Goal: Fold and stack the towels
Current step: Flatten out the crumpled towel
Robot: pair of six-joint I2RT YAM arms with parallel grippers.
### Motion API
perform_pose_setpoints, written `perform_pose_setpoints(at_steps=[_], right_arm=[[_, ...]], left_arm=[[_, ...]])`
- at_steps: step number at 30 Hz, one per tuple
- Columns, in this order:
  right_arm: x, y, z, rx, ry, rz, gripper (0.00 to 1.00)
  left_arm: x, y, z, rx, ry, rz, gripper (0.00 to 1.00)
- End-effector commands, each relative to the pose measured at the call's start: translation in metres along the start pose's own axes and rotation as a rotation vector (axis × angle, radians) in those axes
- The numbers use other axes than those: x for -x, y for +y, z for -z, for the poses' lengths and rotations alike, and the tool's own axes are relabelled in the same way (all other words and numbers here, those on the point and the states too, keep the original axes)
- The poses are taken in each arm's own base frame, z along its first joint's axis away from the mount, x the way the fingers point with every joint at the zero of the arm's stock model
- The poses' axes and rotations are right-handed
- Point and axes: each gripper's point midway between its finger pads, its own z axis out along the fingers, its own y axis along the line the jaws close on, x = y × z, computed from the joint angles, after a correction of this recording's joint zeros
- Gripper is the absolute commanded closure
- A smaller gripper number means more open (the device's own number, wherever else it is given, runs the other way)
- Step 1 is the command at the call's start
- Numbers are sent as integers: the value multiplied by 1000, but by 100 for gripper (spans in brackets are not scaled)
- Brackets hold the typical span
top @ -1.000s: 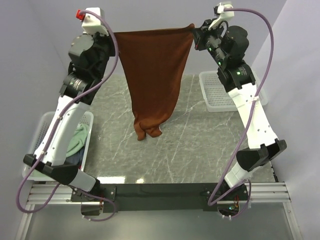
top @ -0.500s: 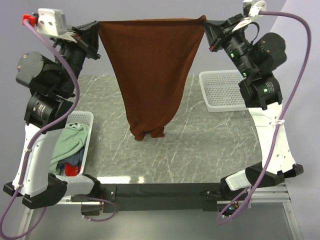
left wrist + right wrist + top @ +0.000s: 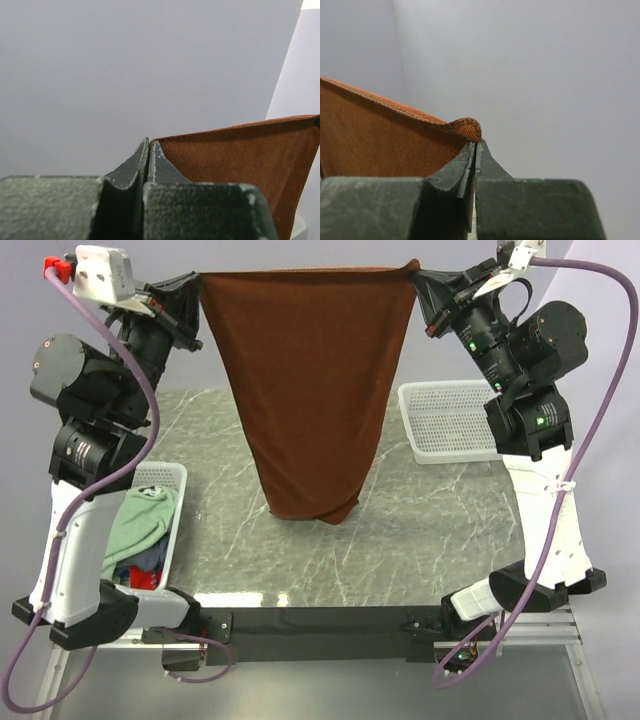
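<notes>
1. Rust-brown towel (image 3: 310, 390): hangs spread above the table (image 3: 430, 530), top edge taut, tapering to its lower end.
2. Left hand (image 3: 198, 282): pinched tight on the towel's upper left corner.
3. Right hand (image 3: 420, 275): pinched tight on the upper right corner.
4. Mint-green towel (image 3: 140, 525): lies in the left basket (image 3: 178, 475).

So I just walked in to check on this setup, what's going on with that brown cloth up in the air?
Two robot arms are holding a brown towel spread out between them above the table. The left claw is shut on one top corner and the right claw on the other. The top edge is pulled straight and the rest hangs down, narrowing toward the bottom. Crumpled towels wait in the left basket. A second basket sits on the right.
</notes>
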Motion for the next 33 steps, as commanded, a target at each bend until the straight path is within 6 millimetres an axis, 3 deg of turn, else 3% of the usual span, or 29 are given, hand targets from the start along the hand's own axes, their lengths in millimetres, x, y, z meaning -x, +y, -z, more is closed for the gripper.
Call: perform_pose_setpoints(at_steps=[1, 5, 11, 13, 14, 15, 17, 27, 33], right_arm=[[20, -9, -2, -37, -58, 61, 100], [24, -13, -6, -51, -73, 73, 100], [32, -7, 4, -30, -81, 86, 100], [44, 0, 16, -9, -107, 91, 100], [35, 1, 17, -5, -90, 88, 100], [44, 7, 27, 14, -106, 92, 100], [35, 11, 32, 32, -85, 86, 100], [64, 52, 95, 170, -120, 84, 100], [77, 68, 118, 224, -144, 71, 100]], left_arm=[[21, 4, -6, 18, -67, -32, 100], [21, 2, -15, 11, -72, -30, 100], [35, -5, -3, -25, -94, -11, 100], [39, -8, 6, -49, -95, -7, 100], [41, -12, 13, -73, -91, -10, 100], [41, -15, 17, -90, -88, -8, 100], [40, -19, 25, -116, -77, -2, 100], [82, -48, 95, -314, -136, 38, 100], [103, -68, 128, -440, -175, 63, 100]])
